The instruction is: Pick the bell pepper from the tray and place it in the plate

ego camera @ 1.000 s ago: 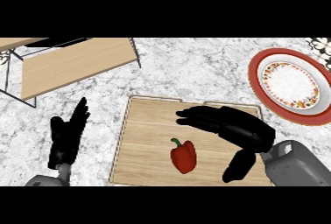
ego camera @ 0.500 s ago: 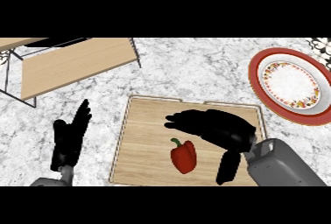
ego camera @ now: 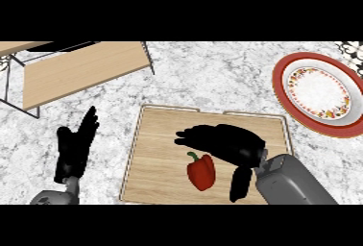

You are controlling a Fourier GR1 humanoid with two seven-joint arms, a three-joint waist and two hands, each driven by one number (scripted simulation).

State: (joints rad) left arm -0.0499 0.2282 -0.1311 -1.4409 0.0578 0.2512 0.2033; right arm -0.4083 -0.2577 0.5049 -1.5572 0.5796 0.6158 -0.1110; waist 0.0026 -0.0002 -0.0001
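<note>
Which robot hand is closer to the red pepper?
The right robot hand. It hovers just above and beside the bell pepper on the tray. The left robot hand rests off the tray, farther away.

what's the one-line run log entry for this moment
phase: reaching | right hand: open, above bell pepper, not gripping | pepper: on tray | plate: no pepper | left hand: resting open, left of tray

I am looking down at a kitchen. The counter [ego camera: 212, 77] has a grey-white marbled stone top. A wooden tray [ego camera: 156, 158] with a red bell pepper [ego camera: 201, 172] lies on it, a red-rimmed patterned plate [ego camera: 319, 93] sits at the right, and a light wooden shelf on a black wire frame [ego camera: 78, 72] stands at the upper left.
</note>
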